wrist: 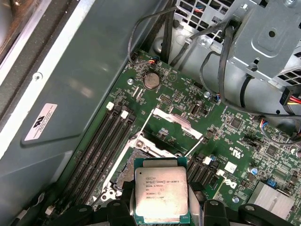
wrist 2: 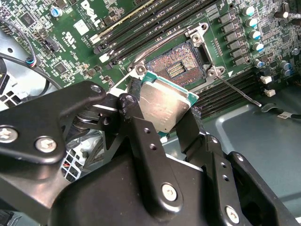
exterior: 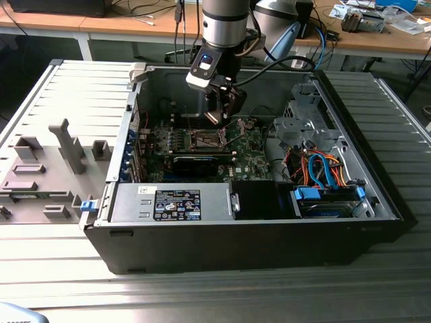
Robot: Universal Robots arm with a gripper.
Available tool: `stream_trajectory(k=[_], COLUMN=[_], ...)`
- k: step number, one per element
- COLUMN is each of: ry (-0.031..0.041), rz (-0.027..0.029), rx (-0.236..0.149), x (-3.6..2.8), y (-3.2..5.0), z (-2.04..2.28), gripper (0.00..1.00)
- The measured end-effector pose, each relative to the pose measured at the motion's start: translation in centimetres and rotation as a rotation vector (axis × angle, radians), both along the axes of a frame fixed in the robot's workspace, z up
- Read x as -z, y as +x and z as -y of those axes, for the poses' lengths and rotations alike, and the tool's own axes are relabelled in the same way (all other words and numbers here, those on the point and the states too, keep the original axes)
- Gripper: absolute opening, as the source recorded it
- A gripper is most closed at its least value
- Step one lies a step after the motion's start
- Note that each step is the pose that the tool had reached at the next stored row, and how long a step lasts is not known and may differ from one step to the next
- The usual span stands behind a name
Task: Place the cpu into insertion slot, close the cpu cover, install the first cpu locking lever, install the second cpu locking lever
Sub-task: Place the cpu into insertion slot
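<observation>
**A:** Ribbed metal bench (exterior: 74, 87) under everything, with the open computer case (exterior: 202, 245) lying on it. What's inside?

**B:** A green motherboard (wrist: 221, 141) across the case floor. The gripper (exterior: 222, 111) is lowered into the case above it.

**A:** And its jaws?

**B:** Pinched on the cpu (wrist 2: 162, 106). In the second wrist view the black fingers (wrist 2: 134, 117) press on two opposite edges, and the silver top is left bare.

**A:** Is that a sensible hold?

**B:** I'd say so. The chip looks light, thin and stiff, so it won't bend. The metal lid is smooth, though, and with so little edge to bite on it could slip or twist. I'd judge the underside fragile (and the pin field in the socket more so), so the edges are the only place to take it.

**A:** Where's the socket?

**B:** The insertion slot (wrist 2: 181, 66) lies near the cpu but apart from it, with its pin field uncovered. The cpu cover (wrist: 172, 117) appears swung up off it. In the exterior view the gripper hangs just to the exterior view's right of the slot.

**A:** So it isn't seated?

**B:** No. The cpu sits between the fingertips, somewhat tilted against the board and clear of the slot's silver rim. I can't tell how high above it.
</observation>
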State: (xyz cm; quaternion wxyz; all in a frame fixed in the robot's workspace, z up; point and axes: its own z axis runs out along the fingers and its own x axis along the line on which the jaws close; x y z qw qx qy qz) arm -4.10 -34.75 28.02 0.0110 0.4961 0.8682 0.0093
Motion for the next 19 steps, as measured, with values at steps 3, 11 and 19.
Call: stream_trajectory(k=[3, 11, 19], ry=[0.0, 0.0, 0.0], rz=[0.0001, 0.0001, 0.0001], rx=[0.002, 0.007, 0.011], x=[0.02, 0.09, 0.15], y=[0.0, 0.0, 0.0], z=[0.0, 0.0, 0.0], gripper=[0.55, 0.55, 0.55])
